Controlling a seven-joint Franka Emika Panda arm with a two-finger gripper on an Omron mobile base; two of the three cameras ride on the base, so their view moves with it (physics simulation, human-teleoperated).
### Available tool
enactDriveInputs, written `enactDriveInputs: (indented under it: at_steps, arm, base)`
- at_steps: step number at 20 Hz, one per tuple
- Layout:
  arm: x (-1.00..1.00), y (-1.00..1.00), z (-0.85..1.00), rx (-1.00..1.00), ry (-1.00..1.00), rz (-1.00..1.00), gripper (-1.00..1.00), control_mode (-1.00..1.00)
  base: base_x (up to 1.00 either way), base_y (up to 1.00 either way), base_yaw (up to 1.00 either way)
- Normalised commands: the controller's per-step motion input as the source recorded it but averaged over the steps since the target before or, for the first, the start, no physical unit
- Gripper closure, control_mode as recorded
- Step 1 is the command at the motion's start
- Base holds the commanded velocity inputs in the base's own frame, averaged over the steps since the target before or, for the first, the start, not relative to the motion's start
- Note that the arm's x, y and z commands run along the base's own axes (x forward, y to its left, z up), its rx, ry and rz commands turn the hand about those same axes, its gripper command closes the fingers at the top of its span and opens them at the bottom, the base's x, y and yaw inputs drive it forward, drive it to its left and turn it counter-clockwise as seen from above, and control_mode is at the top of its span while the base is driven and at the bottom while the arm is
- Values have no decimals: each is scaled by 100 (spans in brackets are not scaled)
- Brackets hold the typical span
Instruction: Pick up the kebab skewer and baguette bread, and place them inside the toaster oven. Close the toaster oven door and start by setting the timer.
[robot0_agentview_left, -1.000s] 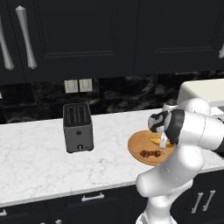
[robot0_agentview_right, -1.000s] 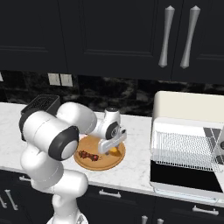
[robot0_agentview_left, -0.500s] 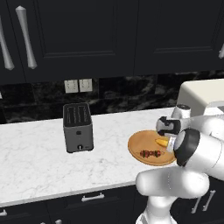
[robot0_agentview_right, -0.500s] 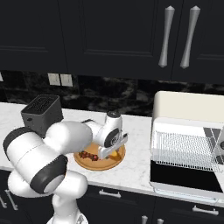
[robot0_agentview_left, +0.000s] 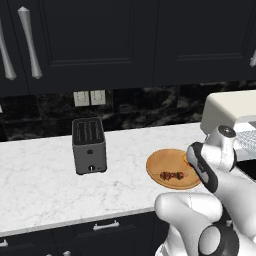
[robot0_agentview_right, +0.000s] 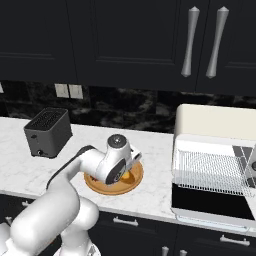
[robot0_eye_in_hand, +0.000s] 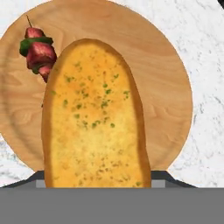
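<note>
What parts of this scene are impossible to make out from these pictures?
- Gripper jaws: in both base views the arm's own body covers them; in the hand view the tips show on both sides of the baguette, gripping it.
- Kebab skewer: its lower part is behind the baguette in the hand view; small in the left base view.
- Toaster oven: right side cut off by the edge of the right base view; knobs unclear.

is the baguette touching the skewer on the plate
Cannot tell. In the hand view the baguette bread overlaps the kebab skewer on the wooden plate, hiding where they would meet; no contact or gap shows plainly.
</note>
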Motion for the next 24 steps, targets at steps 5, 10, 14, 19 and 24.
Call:
enactDriveInputs:
  at_steps: [5, 10, 14, 19, 24]
  arm:
    - [-9, -12, 100, 0, -1, 0, 100, -100]
    - [-28, -13, 74, 0, 0, 4, 100, -100]
    - [-68, 0, 42, -2, -1, 12, 100, -100]
    - [-60, -7, 46, 0, 0, 17, 100, -100]
    - [-28, -31, 22, 0, -3, 16, 100, -100]
  base:
    - [0, 0, 0]
    - [0, 0, 0]
    - [0, 0, 0]
    - [0, 0, 0]
    - [0, 0, 0]
